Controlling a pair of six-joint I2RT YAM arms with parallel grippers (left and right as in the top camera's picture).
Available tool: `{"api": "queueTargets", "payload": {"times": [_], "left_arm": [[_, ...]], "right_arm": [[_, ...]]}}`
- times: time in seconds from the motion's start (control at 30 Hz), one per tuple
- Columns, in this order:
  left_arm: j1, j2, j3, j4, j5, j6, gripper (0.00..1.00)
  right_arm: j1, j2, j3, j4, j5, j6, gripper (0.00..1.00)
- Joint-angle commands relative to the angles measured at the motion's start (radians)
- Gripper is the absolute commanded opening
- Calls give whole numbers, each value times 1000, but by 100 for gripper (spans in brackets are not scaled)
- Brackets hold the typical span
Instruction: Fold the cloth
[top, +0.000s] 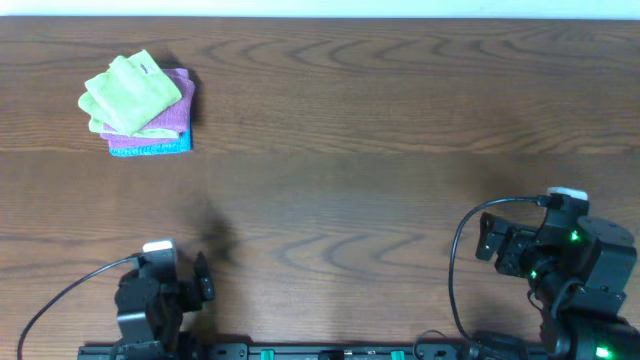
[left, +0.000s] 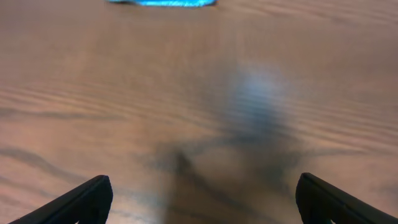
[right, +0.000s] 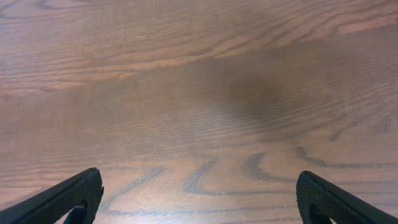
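A stack of folded cloths sits at the far left of the table: a green cloth (top: 130, 92) on top, a pink cloth (top: 172, 118) under it, and a blue cloth (top: 150, 147) at the bottom. The blue cloth's edge shows at the top of the left wrist view (left: 163, 2). My left gripper (top: 203, 277) is at the near left edge, open and empty, its fingertips wide apart in the left wrist view (left: 202, 198). My right gripper (top: 488, 240) is at the near right, open and empty, over bare wood (right: 199, 198).
The wooden table (top: 380, 150) spans the whole view. Black cables (top: 460, 270) loop beside both arm bases at the near edge. A pale wall strip runs along the far edge.
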Motion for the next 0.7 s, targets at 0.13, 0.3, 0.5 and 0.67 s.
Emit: {"api": "queueTargets", "payload": {"times": [0.13, 0.3, 0.5, 0.67], "left_arm": [[-42, -8, -68, -14, 0, 14, 95], [-69, -8, -69, -11, -1, 14, 95], [-117, -8, -73, -3, 0, 14, 95], [-124, -8, -73, -3, 0, 14, 95]], "right_arm": [[-8, 0, 0, 0, 6, 12, 99], [-8, 0, 0, 0, 5, 12, 99], [-8, 0, 0, 0, 5, 12, 99], [-8, 0, 0, 0, 5, 12, 99]]}}
